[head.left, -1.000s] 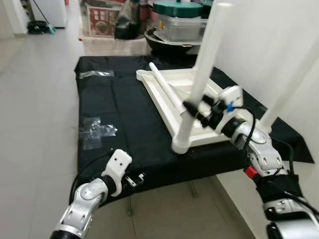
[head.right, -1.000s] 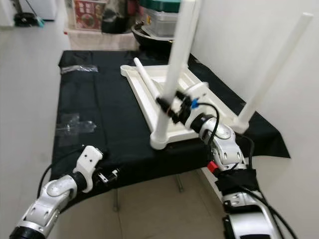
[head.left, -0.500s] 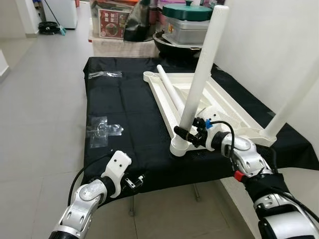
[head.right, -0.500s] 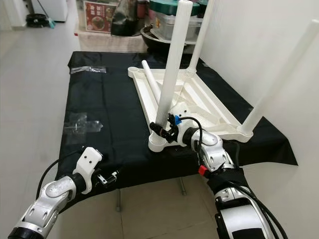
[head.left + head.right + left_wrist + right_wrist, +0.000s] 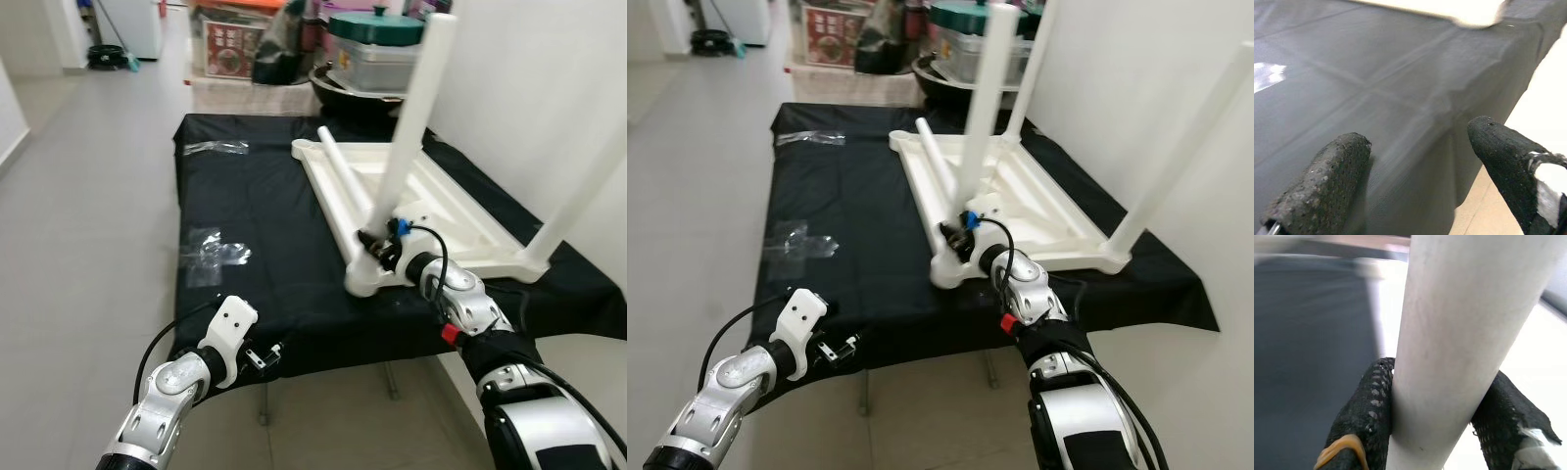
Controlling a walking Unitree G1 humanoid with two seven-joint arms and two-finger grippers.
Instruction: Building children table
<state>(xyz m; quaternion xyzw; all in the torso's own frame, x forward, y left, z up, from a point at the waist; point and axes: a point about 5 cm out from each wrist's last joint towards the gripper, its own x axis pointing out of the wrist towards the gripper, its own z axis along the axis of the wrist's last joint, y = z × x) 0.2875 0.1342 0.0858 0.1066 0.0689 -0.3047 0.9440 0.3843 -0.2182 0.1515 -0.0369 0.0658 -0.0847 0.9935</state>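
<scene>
A white children's table top lies upside down on a black-covered table. A white leg stands upright in its near corner socket. My right gripper is shut on this leg just above the base, with black fingers pressed on both sides of it. Another leg stands at the right corner, and a third leg at the far corner. A loose leg lies along the top's left rim. My left gripper hangs open at the cloth's front edge, its fingertips apart with nothing between them.
Pieces of clear tape are stuck on the cloth's left side. Pots and a lidded bin crowd a raised, cloth-covered surface behind the table. A white wall runs along the right. Tiled floor is open on the left.
My right gripper has slid down the upright leg from mid-height to just above its base, staying shut on it. The camera has shifted. The left arm has not moved.
</scene>
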